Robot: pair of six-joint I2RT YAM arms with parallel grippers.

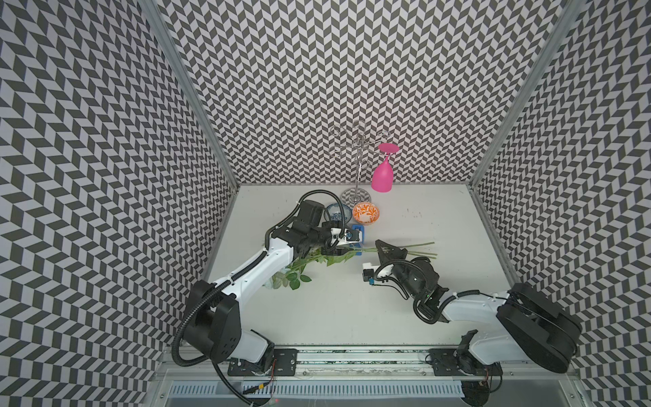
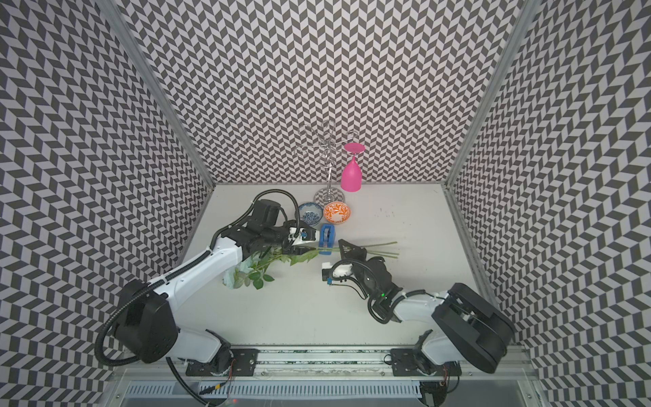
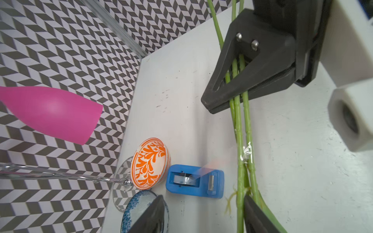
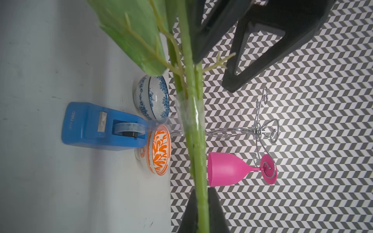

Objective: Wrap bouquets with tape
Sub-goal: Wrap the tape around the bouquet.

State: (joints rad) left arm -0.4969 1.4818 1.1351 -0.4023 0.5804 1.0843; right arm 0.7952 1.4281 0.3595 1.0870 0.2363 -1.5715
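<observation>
My right pincer (image 3: 210,103) is clamped shut on the bare stems (image 3: 239,125) of the bouquet (image 2: 281,262), which stretches out well above the table (image 1: 352,310) just beside the tape (image 3: 194,180). My left pincer (image 3: 202,203) stands partly open, the stems close by one finger (image 3: 254,215) and nothing gripped. The bunch looks light, its thin stems springy and slick, so I judge the bare stems near the taped band (image 3: 245,153) the place to hold, never the soft leaves (image 1: 334,260).

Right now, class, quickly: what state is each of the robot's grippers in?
Left gripper: open, jaws apart, gripping nothing.
Right gripper: closed on the bouquet stems.
</observation>
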